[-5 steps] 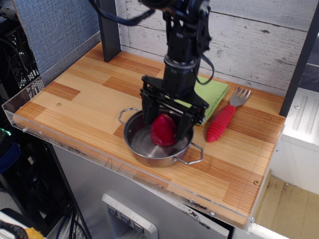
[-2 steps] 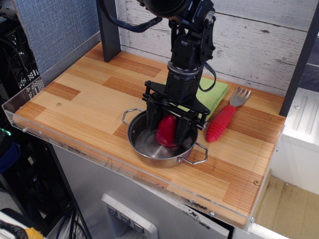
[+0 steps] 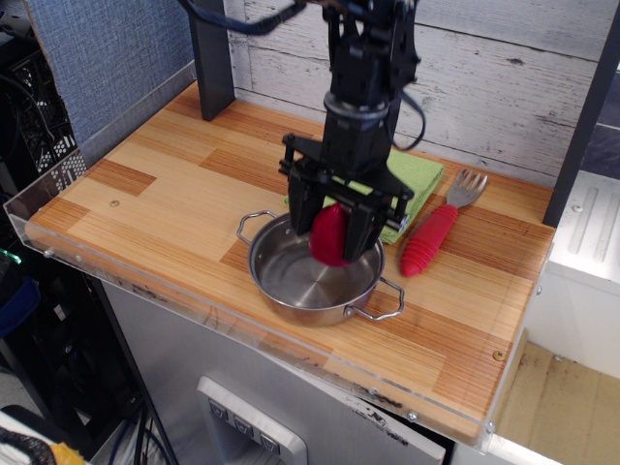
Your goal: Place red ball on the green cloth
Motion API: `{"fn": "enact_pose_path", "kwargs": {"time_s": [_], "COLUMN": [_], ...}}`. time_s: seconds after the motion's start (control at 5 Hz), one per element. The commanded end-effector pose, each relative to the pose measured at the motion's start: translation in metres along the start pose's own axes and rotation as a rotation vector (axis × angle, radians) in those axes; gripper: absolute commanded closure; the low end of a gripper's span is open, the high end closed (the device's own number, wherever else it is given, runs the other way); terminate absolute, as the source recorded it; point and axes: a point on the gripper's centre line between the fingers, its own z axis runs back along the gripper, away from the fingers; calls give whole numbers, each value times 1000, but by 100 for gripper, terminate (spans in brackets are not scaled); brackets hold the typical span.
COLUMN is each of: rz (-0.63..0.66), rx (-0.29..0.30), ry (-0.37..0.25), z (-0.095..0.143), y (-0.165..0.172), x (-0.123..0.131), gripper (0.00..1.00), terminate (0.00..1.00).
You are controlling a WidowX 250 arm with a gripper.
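My gripper (image 3: 334, 237) is shut on the red ball (image 3: 330, 235), a glossy deep-red egg shape held between the two black fingers (image 3: 302, 215). It hangs just above the inside of the steel pot (image 3: 308, 274), clear of the pot's bottom. The green cloth (image 3: 411, 182) lies flat on the wooden table behind the gripper, to the right, partly hidden by the arm.
A fork with a ribbed red handle (image 3: 430, 238) lies right of the pot, beside the cloth. A dark post (image 3: 212, 58) stands at the back left. The wooden table (image 3: 165, 184) has a clear plastic rim along its front and left edges.
The gripper has risen with the red ball, lifting it off the pot's bottom. The pot shifted slightly to the right between the earliest frame and now.
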Motion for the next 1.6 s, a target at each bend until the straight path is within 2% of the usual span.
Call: {"fn": "enact_pose_path", "kwargs": {"time_s": [0.0, 0.2, 0.4, 0.6, 1.0, 1.2, 1.4], "rz": [57, 143, 139, 85, -9, -15, -24], "rx": [-9, 9, -14, -34, -19, -15, 0], "ry": [-123, -101, -71, -67, -56, -52, -27], "z": [62, 56, 42, 33, 24, 18, 1], "y": [35, 72, 78, 63, 32, 30, 25], "x": [8, 14, 32, 48, 68, 74, 83], "gripper": [100, 100, 100, 100, 100, 100, 100], "terminate": [0, 0, 0, 0, 0, 0, 0]}}
